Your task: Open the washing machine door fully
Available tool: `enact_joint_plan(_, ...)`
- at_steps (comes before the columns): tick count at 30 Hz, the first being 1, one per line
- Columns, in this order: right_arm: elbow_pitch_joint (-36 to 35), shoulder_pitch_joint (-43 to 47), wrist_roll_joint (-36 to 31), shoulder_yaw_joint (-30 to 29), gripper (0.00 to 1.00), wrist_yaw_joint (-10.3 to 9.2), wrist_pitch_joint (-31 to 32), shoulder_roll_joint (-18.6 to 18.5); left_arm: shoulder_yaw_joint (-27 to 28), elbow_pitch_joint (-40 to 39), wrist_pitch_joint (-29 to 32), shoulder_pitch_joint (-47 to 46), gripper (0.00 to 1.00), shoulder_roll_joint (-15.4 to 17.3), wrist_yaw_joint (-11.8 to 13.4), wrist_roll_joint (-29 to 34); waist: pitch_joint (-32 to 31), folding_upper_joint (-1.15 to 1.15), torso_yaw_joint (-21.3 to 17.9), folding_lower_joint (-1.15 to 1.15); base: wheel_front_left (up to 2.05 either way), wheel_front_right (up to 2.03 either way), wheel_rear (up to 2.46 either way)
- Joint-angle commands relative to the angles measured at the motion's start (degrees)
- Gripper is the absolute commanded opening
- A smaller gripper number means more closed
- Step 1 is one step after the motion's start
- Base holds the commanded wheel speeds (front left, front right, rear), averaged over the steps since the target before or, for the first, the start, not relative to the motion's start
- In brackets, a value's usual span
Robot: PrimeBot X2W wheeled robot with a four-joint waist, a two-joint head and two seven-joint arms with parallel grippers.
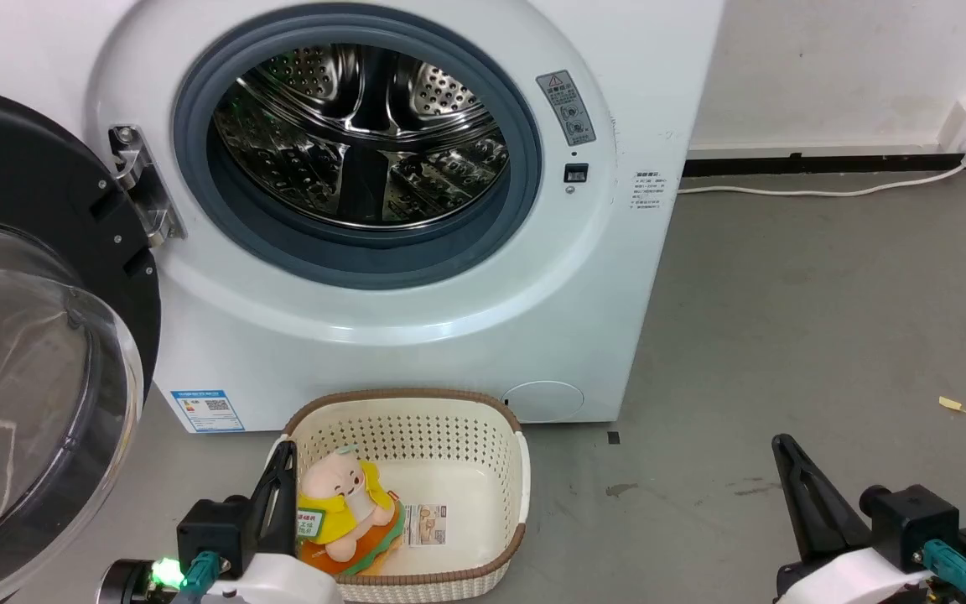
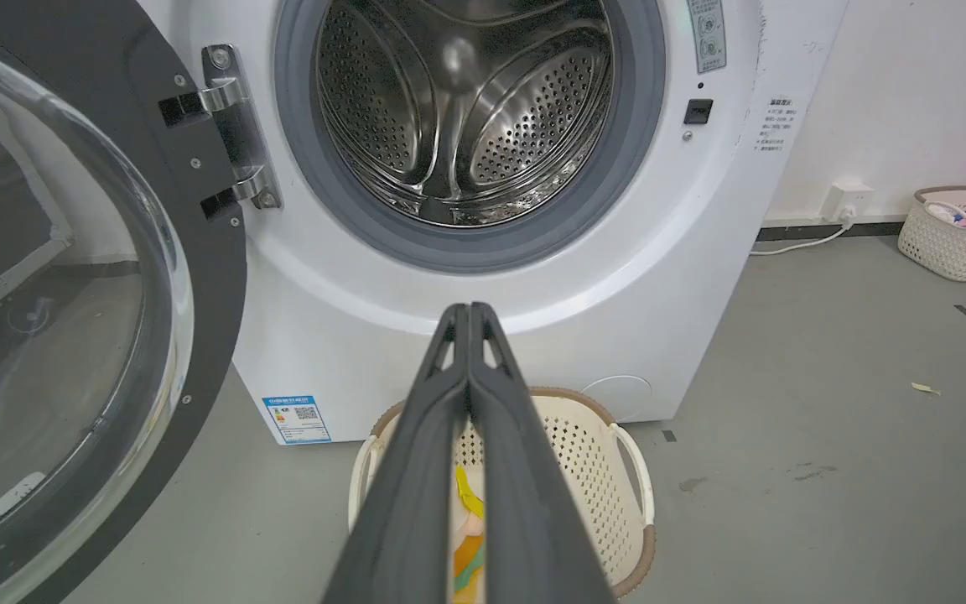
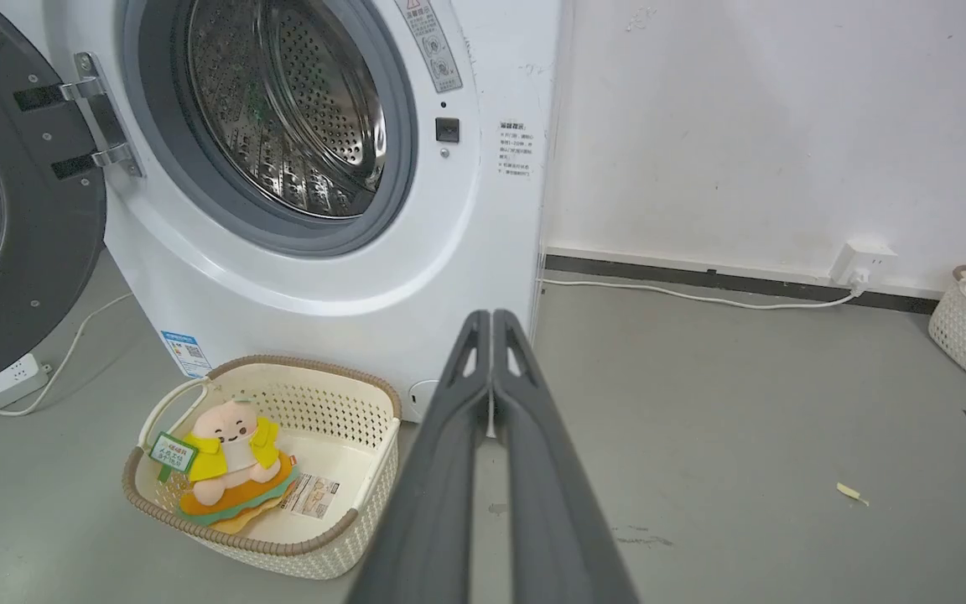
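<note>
Now we are facing the washing machine (image 1: 416, 335), and the washing machine door (image 1: 22, 159) is hanging swung wide on its metal hinge (image 1: 143, 180). It is standing off to the left of the machine's front, with its bulging glass bowl turned toward us. The steel drum (image 1: 357, 126) is showing fully inside its grey ring.

We are holding our left pincer (image 1: 286, 453) low at the lower left, over the near left rim of a cream basket (image 1: 521, 470) with a plush toy (image 1: 340, 495) inside. Its two fingers are pressing flat together with nothing between them. The door is lying to this pincer's left and higher up, apart from it and not touching. In the left wrist view the clenched fingers are pointing at the white front just under the drum opening.

We are holding our right pincer (image 1: 781, 443) at the lower right over the grey floor (image 1: 785, 319), likewise clenched on nothing. It is well apart from the door, with the basket and the machine's front lying between them.
</note>
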Motion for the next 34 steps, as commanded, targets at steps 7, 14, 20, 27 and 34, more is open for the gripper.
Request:
enact_joint_plan(7, -0.22, -1.18, -0.89, 0.14, 0.00, 0.03, 0.96, 0.18, 0.77, -0.59, 1.19, -1.06, 0.00, -0.12, -0.44, 0.91, 0.04, 0.00, 0.02, 0.00, 0.00, 0.00, 0.00)
enact_joint_plan(14, -0.25, -1.64, -1.29, 0.19, 0.00, 0.04, 1.74, 0.20, 1.25, -1.01, 2.01, -1.33, 0.00, -0.21, -0.64, 1.34, 0.08, 0.00, 0.03, 0.00, 0.00, 0.00, 0.00)
enact_joint_plan(20, -0.27, -2.04, -1.63, 0.23, 0.00, 0.04, 2.40, 0.21, 1.66, -1.37, 2.72, -1.55, 0.00, -0.28, -0.81, 1.72, 0.12, 0.00, 0.04, 0.00, 0.00, 0.00, 0.00)
enact_joint_plan(27, -0.30, -2.62, -2.13, 0.29, 0.00, 0.04, 3.40, 0.23, 2.28, -1.91, 3.77, -1.90, 0.00, -0.39, -1.07, 2.28, 0.17, 0.00, 0.06, 0.00, 0.00, 0.00, 0.00)
enact_joint_plan(34, -0.32, -3.01, -2.47, 0.34, 0.00, 0.05, 4.05, 0.24, 2.68, -2.26, 4.46, -2.12, 0.00, -0.46, -1.24, 2.64, 0.21, 0.00, 0.08, 0.00, 0.00, 0.00, 0.00)
